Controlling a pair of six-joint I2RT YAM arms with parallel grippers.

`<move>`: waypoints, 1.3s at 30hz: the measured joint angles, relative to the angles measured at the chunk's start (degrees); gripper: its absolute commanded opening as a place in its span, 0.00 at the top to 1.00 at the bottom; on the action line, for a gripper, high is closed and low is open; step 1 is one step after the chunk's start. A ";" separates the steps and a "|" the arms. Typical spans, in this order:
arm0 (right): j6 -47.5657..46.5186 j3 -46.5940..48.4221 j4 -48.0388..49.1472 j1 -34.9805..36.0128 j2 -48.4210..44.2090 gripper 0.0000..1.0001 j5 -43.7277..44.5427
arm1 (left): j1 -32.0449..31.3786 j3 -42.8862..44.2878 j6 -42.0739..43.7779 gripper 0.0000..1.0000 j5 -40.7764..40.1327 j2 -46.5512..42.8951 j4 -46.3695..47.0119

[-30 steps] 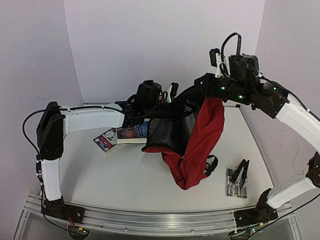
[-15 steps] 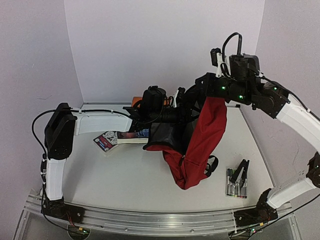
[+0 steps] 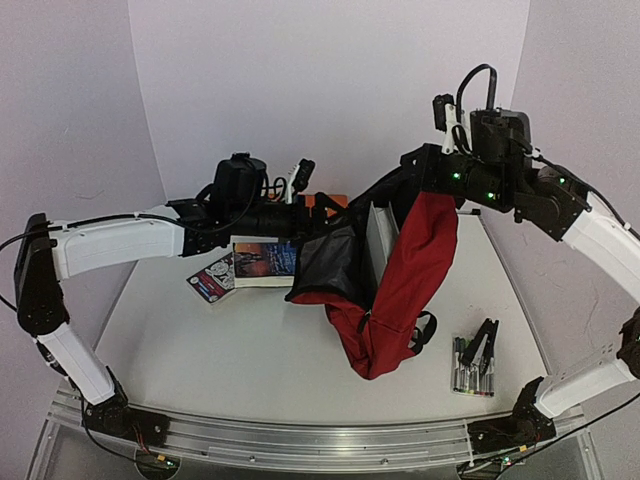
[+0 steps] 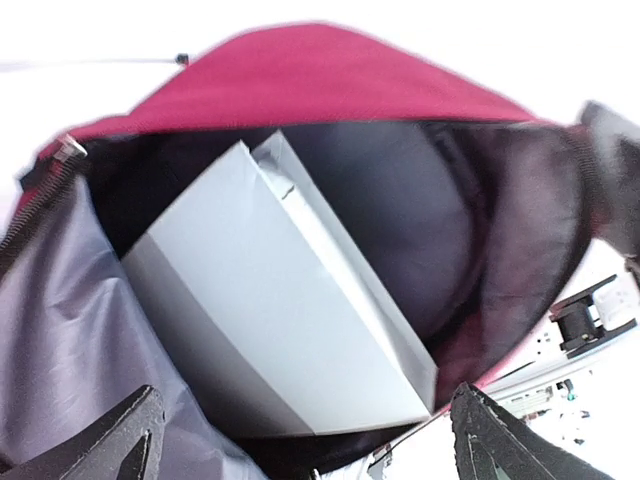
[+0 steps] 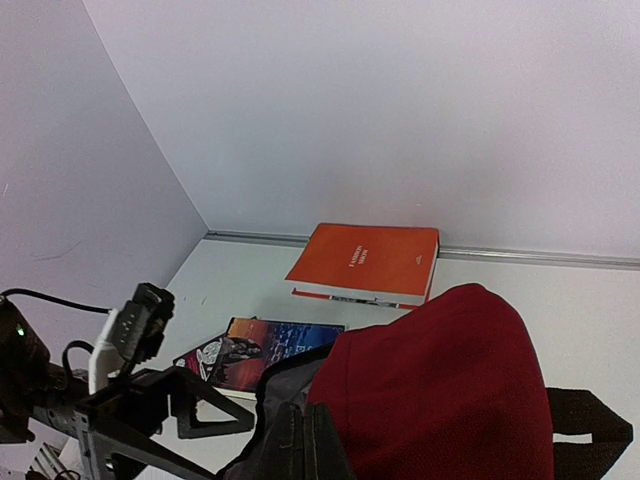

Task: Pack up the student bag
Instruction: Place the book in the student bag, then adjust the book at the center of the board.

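Note:
The student bag [image 3: 400, 285], dark red with black lining, hangs by its top edge from my right gripper [image 3: 437, 188], which is shut on the fabric. In the right wrist view the closed fingers [image 5: 310, 445] pinch the bag's rim [image 5: 440, 390]. My left gripper [image 3: 325, 218] stands open at the bag's mouth, just outside it. Its wrist view looks into the bag [image 4: 300, 75], where a white-grey book [image 4: 280, 300] stands tilted against the lining. Both fingertips [image 4: 120, 440] sit wide apart, with nothing between them.
A colourful book [image 3: 265, 260] and a smaller booklet [image 3: 210, 280] lie left of the bag. An orange book [image 5: 365, 260] lies by the back wall. Markers [image 3: 470, 372] and a black clip [image 3: 485, 345] lie at the front right.
My left gripper has opened wide and drawn back to the left, out of the bag's mouth. The white book stays inside. The right gripper still holds the bag up.

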 measured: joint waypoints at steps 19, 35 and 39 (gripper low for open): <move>-0.01 -0.08 0.01 0.08 0.00 1.00 0.40 | 32.49 3.97 -1.57 0.19 1.70 14.36 -6.91; -0.38 0.30 0.66 0.09 2.99 1.00 0.74 | 37.74 26.32 -10.05 0.44 11.56 43.41 2.03; -0.47 1.05 0.81 0.11 3.73 1.00 0.84 | 37.73 30.17 -10.78 0.45 11.79 46.97 1.97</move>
